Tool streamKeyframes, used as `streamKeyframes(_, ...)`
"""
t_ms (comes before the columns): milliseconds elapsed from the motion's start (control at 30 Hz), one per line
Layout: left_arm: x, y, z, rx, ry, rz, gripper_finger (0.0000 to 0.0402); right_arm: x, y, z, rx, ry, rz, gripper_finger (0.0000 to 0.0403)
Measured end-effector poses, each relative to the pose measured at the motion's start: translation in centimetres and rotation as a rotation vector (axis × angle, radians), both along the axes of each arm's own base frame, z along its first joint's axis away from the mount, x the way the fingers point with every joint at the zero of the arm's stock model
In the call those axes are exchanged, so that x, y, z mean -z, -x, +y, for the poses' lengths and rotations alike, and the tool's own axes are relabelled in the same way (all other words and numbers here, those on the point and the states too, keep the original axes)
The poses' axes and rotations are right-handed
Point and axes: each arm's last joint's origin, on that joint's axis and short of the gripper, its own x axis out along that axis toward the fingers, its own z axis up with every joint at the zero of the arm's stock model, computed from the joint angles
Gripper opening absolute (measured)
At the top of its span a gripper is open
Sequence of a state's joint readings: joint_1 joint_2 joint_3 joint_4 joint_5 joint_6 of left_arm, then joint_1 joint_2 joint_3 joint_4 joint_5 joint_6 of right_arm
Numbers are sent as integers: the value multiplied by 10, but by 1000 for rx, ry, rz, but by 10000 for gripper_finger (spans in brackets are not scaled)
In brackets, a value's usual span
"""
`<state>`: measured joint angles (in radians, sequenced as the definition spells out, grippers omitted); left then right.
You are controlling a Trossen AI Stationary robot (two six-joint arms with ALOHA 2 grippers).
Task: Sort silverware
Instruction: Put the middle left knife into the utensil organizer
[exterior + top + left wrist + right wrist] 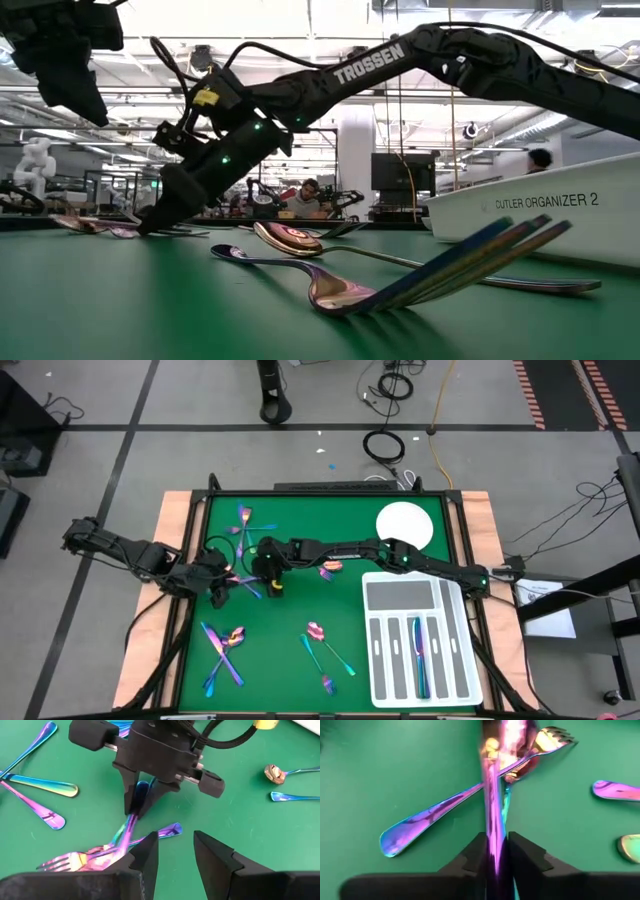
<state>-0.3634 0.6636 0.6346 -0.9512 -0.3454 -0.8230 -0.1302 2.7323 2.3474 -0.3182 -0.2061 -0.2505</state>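
Note:
Iridescent silverware lies scattered on the green table: a small pile [243, 582] left of centre, a crossed cluster toward the far edge, and a group [222, 650] near the front left. My right gripper [273, 590] reaches across from the right and is shut on one slim piece [492, 795] of the pile, which crosses over a fork [470, 795]. My left gripper [175, 852] hovers open just left of the pile, with nothing between its fingers. My right gripper pinches the piece's handle [494, 837] between its two fingers [131, 800], close to the handle's free end. The fingers slant down from the right, and the handle runs out ahead in line with them. Its other end rests on the pile, across the fork.
A white compartmented tray [385, 660] stands at the near right with a few pieces in it. A round white plate [405, 525] sits at the far right. A spoon and a fork lie mid-table near the front, and two pieces lie under the right arm.

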Motion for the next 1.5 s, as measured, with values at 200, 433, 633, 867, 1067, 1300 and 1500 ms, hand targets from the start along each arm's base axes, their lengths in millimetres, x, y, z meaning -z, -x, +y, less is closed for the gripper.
streamKeyframes(200,0,0,0,0,-1,0,125,-4,0,-9,56,-28,-12,4)
streamKeyframes(433,0,0,0,1,-1,1,125,-11,3,-15,79,-60,-4,2)
streamKeyframes(633,0,0,0,2,-2,1,125,-32,7,-15,75,-57,-4,1)
streamKeyframes(867,0,0,0,10,-22,-4,125,-49,21,-7,27,-30,122,0)
streamKeyframes(1067,-1,-2,1,13,-71,-24,125,-53,34,-3,8,-34,253,0)
streamKeyframes(1300,-4,-4,1,32,-110,-67,125,-81,45,5,33,10,290,0)
streamKeyframes(1500,-6,-2,1,43,-119,-86,125,-112,58,16,49,46,315,0)
